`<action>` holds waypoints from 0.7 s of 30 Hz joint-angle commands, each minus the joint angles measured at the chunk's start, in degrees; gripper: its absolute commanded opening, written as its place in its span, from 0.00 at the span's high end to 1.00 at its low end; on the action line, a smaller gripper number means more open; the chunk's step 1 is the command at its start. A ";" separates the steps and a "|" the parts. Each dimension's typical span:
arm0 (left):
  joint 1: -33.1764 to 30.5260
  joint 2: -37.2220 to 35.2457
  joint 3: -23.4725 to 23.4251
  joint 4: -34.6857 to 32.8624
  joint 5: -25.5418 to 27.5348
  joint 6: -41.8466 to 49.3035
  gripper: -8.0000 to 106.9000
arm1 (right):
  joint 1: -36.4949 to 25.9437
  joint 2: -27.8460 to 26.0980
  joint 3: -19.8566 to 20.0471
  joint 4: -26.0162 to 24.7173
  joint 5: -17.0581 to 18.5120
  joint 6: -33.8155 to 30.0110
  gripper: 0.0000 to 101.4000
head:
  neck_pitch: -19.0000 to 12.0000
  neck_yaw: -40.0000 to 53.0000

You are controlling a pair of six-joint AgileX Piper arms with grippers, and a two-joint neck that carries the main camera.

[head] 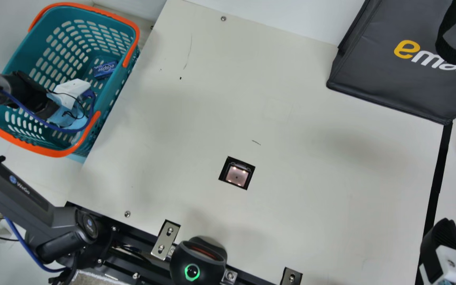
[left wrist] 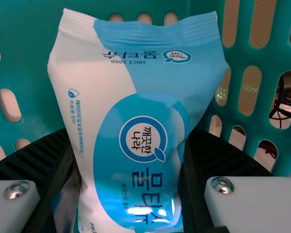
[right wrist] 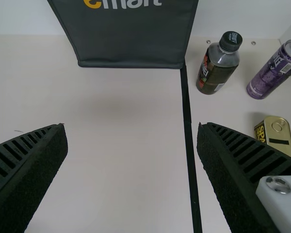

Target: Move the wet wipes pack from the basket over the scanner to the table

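Basket [head: 30,59]: wanted slow, straight lift.
Pack [left wrist: 140,111]: sat clamped in left gripper [left wrist: 130,136], upper left.
Right gripper [right wrist: 131,126]: fingers sat apart.

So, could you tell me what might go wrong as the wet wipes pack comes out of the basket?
The soft wet wipes pack might slip or crumple in the left gripper. The blue cable looping over the basket could snag on its orange handle during lifting.
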 commanded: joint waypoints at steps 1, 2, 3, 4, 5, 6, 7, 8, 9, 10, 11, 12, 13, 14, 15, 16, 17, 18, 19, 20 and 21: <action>0.09 -0.17 0.20 -0.40 -0.03 -0.33 0.96 | 0.00 0.00 0.00 0.00 0.00 0.00 0.06 | -1.75 0.14; 0.15 -0.39 0.37 -0.63 -0.05 -0.49 1.00 | 0.00 0.00 0.00 0.00 0.00 0.00 0.06 | -1.75 0.14; 0.22 -0.67 0.56 -0.90 -0.03 -0.62 1.00 | 0.00 0.00 0.00 0.00 0.00 0.00 0.06 | -1.75 0.14; 0.28 -1.04 0.77 -1.21 0.04 -0.76 1.00 | 0.00 0.00 0.00 0.00 0.00 0.00 0.06 | -1.75 0.14; 0.38 -1.43 0.97 -1.54 0.09 -0.86 1.00 | 0.00 0.00 0.00 0.00 0.00 0.00 0.06 | -1.75 0.14; 0.47 -1.91 1.19 -1.94 0.16 -0.91 1.00 | 0.00 0.00 0.00 0.00 0.00 0.00 0.06 | -1.75 0.14; 0.56 -2.43 1.40 -2.36 0.21 -0.96 1.00 | 0.00 0.00 0.00 0.00 0.00 0.00 0.06 | -1.75 0.14; 0.66 -3.03 1.64 -2.78 0.24 -1.04 1.00 | 0.00 0.00 0.00 0.00 0.00 0.00 0.06 | -1.75 0.14; 0.77 -3.65 1.82 -3.22 0.32 -1.12 1.00 | 0.00 0.00 0.00 0.00 0.00 0.00 0.06 | -1.75 0.14; 0.89 -4.30 2.02 -3.66 0.31 -1.20 1.00 | 0.00 0.00 0.00 0.00 0.00 0.00 0.06 | -1.75 0.14; 0.99 -4.99 2.23 -4.04 0.21 -1.38 1.00 | 0.00 0.00 0.00 0.00 0.00 0.00 0.06 | -1.75 0.14; 1.09 -5.71 2.44 -4.39 0.08 -1.59 1.00 | 0.00 0.00 0.00 0.00 0.00 0.00 0.06 | -1.75 0.14; 1.16 -6.45 2.64 -4.67 -0.22 -1.87 1.00 | 0.00 0.00 0.00 0.00 0.00 0.00 0.06 | -1.75 0.14; 1.21 -7.23 2.90 -4.91 -0.60 -2.21 1.00 | 0.00 0.00 0.00 0.00 0.00 0.00 0.06 | -1.75 0.14; 1.26 -8.01 3.10 -5.11 -0.98 -2.58 1.00 | 0.00 0.00 0.00 0.00 0.00 0.00 0.06 | -1.75 0.14; 1.24 -8.84 3.37 -5.19 -1.62 -3.05 1.00 | 0.00 0.00 0.00 0.00 0.00 0.00 0.06 | -1.75 0.14; 1.18 -9.72 3.71 -5.13 -2.56 -3.61 1.00 | 0.00 0.00 0.00 0.00 0.00 0.00 0.06 | -1.75 0.14; 1.11 -10.61 4.03 -5.02 -3.44 -4.20 1.00 | 0.00 0.00 0.00 0.00 0.00 0.00 0.06 | -1.75 0.14; 1.04 -11.46 4.34 -4.96 -4.24 -4.69 1.00 | 0.00 0.00 0.00 0.00 0.00 0.00 0.06 | -1.75 0.14; 0.91 -12.42 4.71 -4.75 -5.20 -5.29 1.00 | 0.00 0.00 0.00 0.00 0.00 0.00 0.06 | -1.75 0.14; 0.75 -13.40 5.11 -4.46 -6.32 -5.87 1.00 | 0.00 0.00 0.00 0.00 0.00 0.00 0.06 | -1.75 0.14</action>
